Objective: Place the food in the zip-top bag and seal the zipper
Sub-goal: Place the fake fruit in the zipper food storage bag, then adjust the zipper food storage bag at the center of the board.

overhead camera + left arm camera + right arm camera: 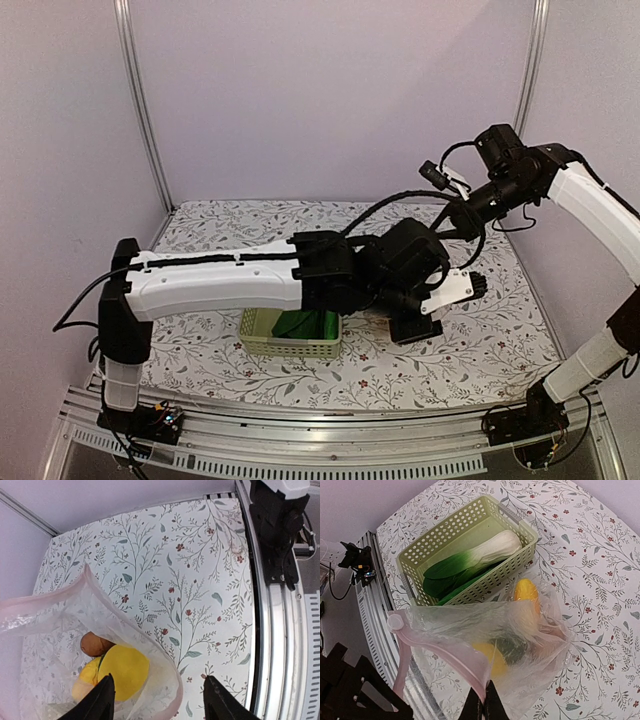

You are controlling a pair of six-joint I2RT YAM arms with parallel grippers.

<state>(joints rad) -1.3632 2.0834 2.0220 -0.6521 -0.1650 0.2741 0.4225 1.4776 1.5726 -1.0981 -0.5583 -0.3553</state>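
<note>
Beside the basket (451, 526), right gripper (484, 701) pinches bag (470, 617)

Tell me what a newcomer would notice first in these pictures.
The clear bag, holding yellow fruit, is beside the basket, pinched at its pink rim by the right fingers. A bok choy lies in the basket. The left fingers stand open over the bag.
</note>
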